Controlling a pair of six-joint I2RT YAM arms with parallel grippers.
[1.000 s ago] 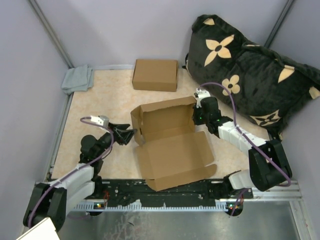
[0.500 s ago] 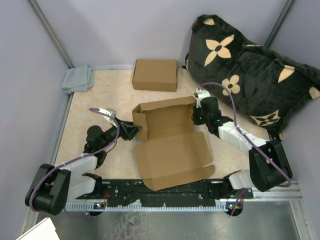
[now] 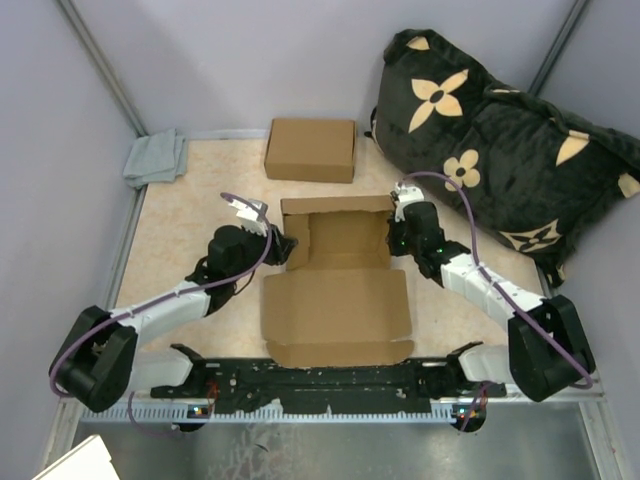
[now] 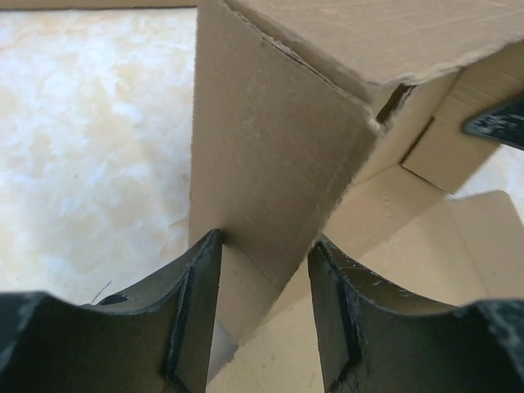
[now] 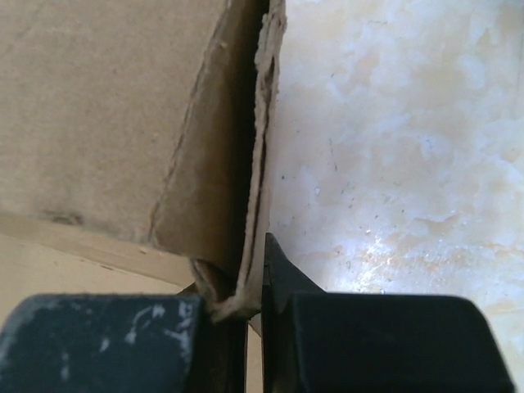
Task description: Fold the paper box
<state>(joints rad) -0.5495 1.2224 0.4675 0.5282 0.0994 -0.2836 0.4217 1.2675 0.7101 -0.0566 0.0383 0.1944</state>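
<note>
The open brown paper box point(image 3: 338, 268) lies mid-table, its walls raised at the back and its lid flap flat toward me. My left gripper point(image 3: 284, 246) is open, its fingers straddling the box's left side wall point(image 4: 270, 155) without squeezing it. My right gripper point(image 3: 392, 238) is shut on the box's right side wall point(image 5: 246, 164), pinching the folded cardboard edge between its fingers point(image 5: 274, 270). The left wrist view shows the box's inside point(image 4: 426, 147) and the tip of the right gripper point(image 4: 499, 123) at the far side.
A second, closed brown box point(image 3: 311, 150) sits at the back of the table. A grey cloth point(image 3: 156, 158) lies in the back left corner. A large black flowered cushion point(image 3: 500, 130) fills the back right. Pale grey walls enclose the table.
My left gripper swung right and forward to the box's left wall. The box turned square to the table, its lid flap now pointing straight toward me. My right gripper kept its hold.
</note>
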